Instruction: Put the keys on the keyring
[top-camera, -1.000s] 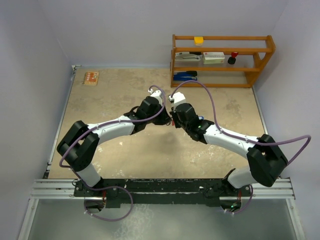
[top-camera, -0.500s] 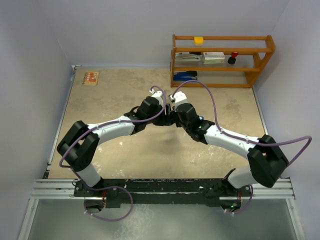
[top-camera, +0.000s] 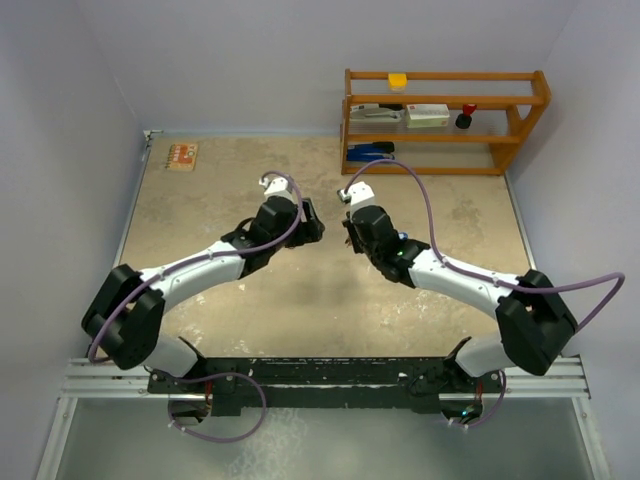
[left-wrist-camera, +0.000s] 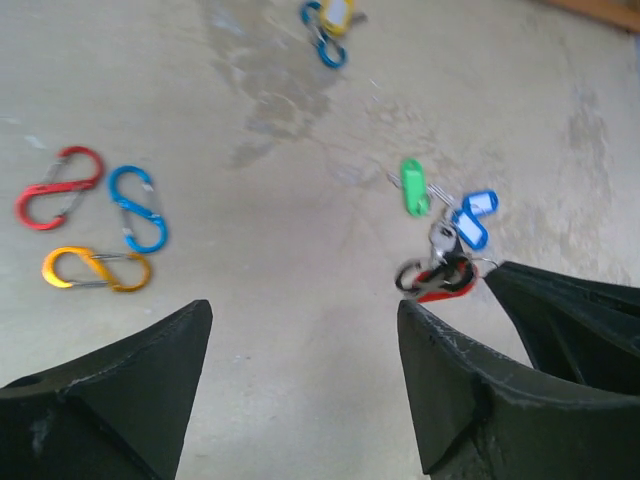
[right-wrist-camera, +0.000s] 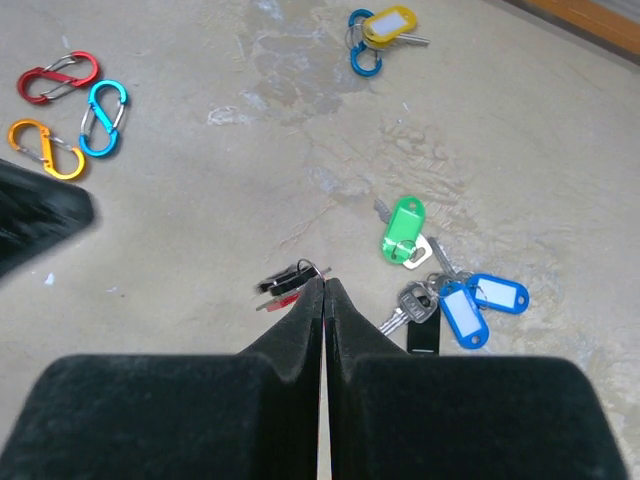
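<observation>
My right gripper (right-wrist-camera: 324, 284) is shut, and the keyring (right-wrist-camera: 291, 281) with a red tag and dark keys hangs pinched at its tips. The same bunch (left-wrist-camera: 434, 278) shows in the left wrist view, off the right finger's end. Loose keys lie on the table beneath: one with a green tag (right-wrist-camera: 403, 228), blue-tagged ones (right-wrist-camera: 465, 313) beside a silver key (right-wrist-camera: 414, 305), and a yellow-tagged one (right-wrist-camera: 388, 22) farther off. My left gripper (left-wrist-camera: 302, 310) is open and holds nothing, a little to the left of the keyring. From above, the left gripper (top-camera: 314, 225) and the right gripper (top-camera: 350, 236) stand apart.
Three oval clips, red (right-wrist-camera: 57, 77), blue (right-wrist-camera: 103, 105) and orange (right-wrist-camera: 45, 148), lie to the left. A blue clip (right-wrist-camera: 362, 55) sits by the yellow tag. A wooden shelf (top-camera: 445, 158) stands at the back right, and a small orange item (top-camera: 182, 155) at the back left.
My left gripper has opened, let go at the keyring and drawn back to the left. The right gripper stays shut and has hardly moved.
</observation>
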